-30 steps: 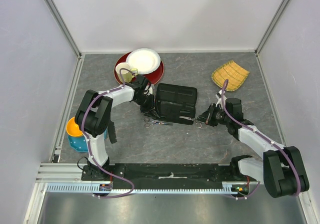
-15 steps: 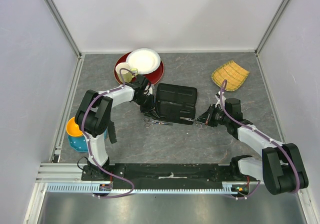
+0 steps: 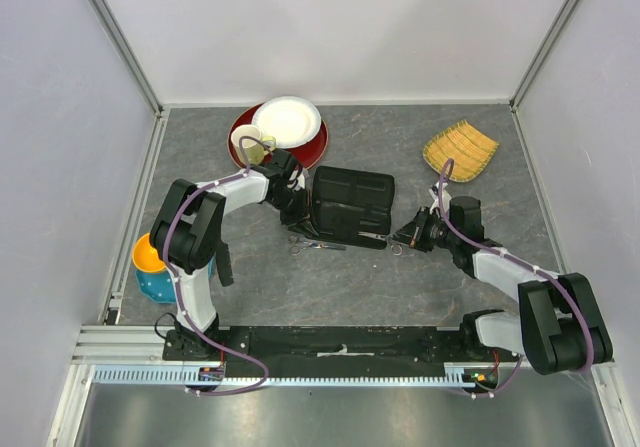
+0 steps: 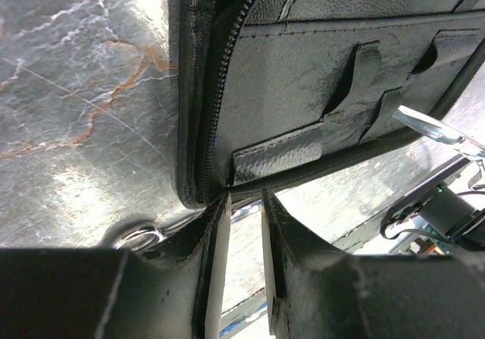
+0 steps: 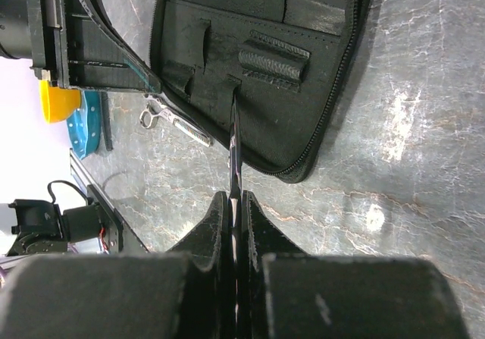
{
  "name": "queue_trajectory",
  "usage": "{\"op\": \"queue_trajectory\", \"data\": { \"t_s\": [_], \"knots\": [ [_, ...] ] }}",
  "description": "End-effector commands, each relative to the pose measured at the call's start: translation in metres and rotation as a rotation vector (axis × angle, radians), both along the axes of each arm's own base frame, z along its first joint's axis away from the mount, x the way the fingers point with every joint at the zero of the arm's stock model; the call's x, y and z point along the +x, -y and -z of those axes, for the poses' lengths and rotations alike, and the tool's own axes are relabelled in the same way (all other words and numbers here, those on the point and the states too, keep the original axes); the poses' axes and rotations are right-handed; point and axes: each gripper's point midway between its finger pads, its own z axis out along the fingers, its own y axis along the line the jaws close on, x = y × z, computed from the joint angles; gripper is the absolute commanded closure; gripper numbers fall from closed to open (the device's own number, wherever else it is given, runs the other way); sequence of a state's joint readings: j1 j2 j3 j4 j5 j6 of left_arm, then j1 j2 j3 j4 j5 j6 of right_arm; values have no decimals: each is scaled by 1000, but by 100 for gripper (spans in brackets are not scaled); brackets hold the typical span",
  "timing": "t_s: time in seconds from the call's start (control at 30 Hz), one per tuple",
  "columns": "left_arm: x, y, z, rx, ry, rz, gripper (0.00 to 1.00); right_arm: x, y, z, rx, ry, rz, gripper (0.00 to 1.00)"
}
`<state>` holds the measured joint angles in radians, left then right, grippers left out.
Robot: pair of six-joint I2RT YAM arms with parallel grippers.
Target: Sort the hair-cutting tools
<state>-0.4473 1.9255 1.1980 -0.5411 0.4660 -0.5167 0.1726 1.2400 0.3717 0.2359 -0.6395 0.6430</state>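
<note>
I see the black case (image 3: 350, 202) lying open in the middle of the gray table (image 3: 400, 297) in the top view.

My right claw (image 3: 408, 235) sits just to the right of the case, near its lower right corner. In the right wrist view the right claw (image 5: 235, 196) is squeezed tight on a thin pair of scissors, the held scissors (image 5: 234, 142). The thin end points up the frame and its tip touches a little strap inside the case (image 5: 250, 20). In the top view the held scissors (image 3: 385, 239) lie across the lower right edge of the case.

My left claw (image 3: 298, 217) is at the left edge of the case. In the left wrist view the left claw (image 4: 244, 202) has only a narrow gap, and I see nothing held in it. One fingertip is right at the zipper corner of the case (image 4: 303, 73).

Another pair, the loose scissors (image 3: 318, 245), lies flat on the table just below the case in the top view. In the right wrist view the loose scissors (image 5: 178, 124) are at the left middle of the frame, beside the case.

A red plate (image 3: 315, 149), a white plate (image 3: 288, 120) and a cup (image 3: 248, 145) are at the upper left. A yellow tray (image 3: 460, 150) is at the upper right. An orange and blue bowl (image 3: 148, 267) is at the left edge.
</note>
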Motion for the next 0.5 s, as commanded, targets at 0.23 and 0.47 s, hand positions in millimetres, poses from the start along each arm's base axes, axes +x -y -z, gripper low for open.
{"op": "queue_trajectory", "data": {
  "t_s": [0.23, 0.47],
  "knots": [
    [-13, -30, 43, 182, -24, 32, 71, 3, -13, -14, 95, 61, -45, 100],
    [-14, -29, 44, 183, -26, 34, 73, 2, -15, -11, 111, 55, -53, 100]
  ]
}}
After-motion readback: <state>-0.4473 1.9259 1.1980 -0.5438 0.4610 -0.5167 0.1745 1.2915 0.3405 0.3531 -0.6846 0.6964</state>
